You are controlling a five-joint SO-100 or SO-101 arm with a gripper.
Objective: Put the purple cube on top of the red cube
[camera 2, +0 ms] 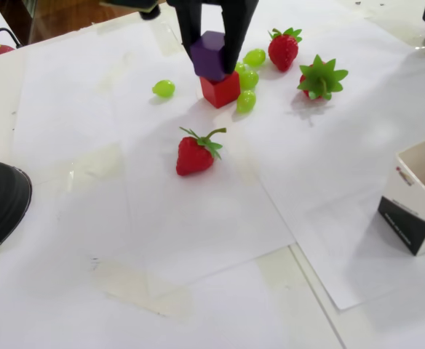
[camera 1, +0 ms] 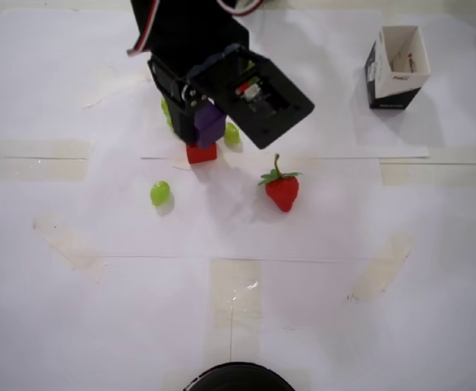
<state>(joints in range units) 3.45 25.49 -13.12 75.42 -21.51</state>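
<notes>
Purple cube (camera 2: 212, 54) sits top centre of the fixed view, pinched between the two black fingers (camera 2: 186, 33) of the hand (camera 2: 211, 52) — it sits on or just over the red cube (camera 2: 220, 90), rotated against it; whether they touch can't be told. Overhead view: purple cube (camera 1: 209, 122) upper centre, red cube (camera 1: 201, 153) poking out just below it, hand (camera 1: 201, 114) coming in from the top edge. Green grapes (camera 2: 247, 78) cluster just right of the red cube, one more grape (camera 2: 164, 88) to its left. Nearest strawberry (camera 2: 196, 154) lies below on the paper-covered desk (camera 2: 198, 240) — two more strawberries (camera 2: 284, 48) upper right. Open carton (camera 2: 420, 196) at the right edge.
</notes>
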